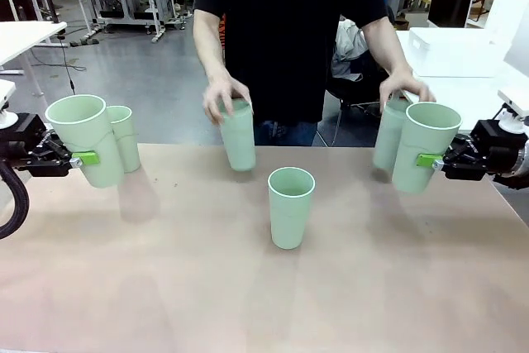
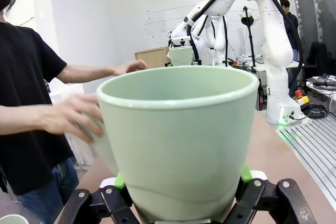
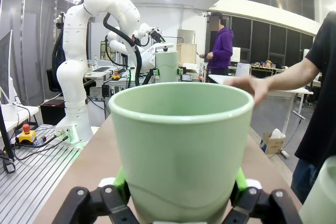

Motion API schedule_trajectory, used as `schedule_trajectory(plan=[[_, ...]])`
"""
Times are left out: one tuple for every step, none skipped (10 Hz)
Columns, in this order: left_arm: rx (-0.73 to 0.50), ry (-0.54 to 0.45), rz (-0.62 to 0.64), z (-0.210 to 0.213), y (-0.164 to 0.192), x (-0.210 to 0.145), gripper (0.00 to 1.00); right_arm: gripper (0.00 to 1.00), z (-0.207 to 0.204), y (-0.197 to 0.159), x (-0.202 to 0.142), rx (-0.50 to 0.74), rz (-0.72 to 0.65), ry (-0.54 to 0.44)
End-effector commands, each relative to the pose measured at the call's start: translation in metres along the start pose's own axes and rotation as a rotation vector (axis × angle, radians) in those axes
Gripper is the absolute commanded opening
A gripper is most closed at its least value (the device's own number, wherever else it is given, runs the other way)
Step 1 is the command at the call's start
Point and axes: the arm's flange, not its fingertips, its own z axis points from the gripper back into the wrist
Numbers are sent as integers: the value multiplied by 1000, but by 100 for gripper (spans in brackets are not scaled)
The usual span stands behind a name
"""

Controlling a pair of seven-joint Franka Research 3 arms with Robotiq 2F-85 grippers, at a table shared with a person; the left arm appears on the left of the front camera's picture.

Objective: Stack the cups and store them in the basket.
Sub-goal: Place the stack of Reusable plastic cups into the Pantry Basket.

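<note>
Middle cup [image 1: 291, 207] upright on the table [image 1: 165, 287], open tabletop all around it, left gripper [image 1: 85, 158] clamped on left cup [image 1: 87, 134] well to its left near the table edge, right gripper [image 1: 431, 160] clamped on right cup [image 1: 423, 142] well to its right, person's hands [image 1: 225, 95] atop two far cups [image 1: 239, 142] beyond it.

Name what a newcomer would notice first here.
The left tool clamps a cup at the table's left end; the right tool clamps a second cup at the right end. The person's hands grasp two more cups at the far edge, and a lone cup stands mid-table.
</note>
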Motion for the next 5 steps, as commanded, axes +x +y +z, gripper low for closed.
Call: schedule_trajectory(plan=[[3, 1, -5, -2, -1, 3, 85, 87, -1, 1, 2, 0, 10, -2], [3, 1, -5, -2, -1, 3, 85, 87, -1, 1, 2, 0, 10, -2], [3, 1, -5, -2, -1, 3, 85, 87, -1, 1, 2, 0, 10, -2], [3, 1, -5, -2, -1, 3, 85, 87, -1, 1, 2, 0, 10, -2], [3, 1, -5, -2, -1, 3, 85, 87, -1, 1, 2, 0, 10, -2]])
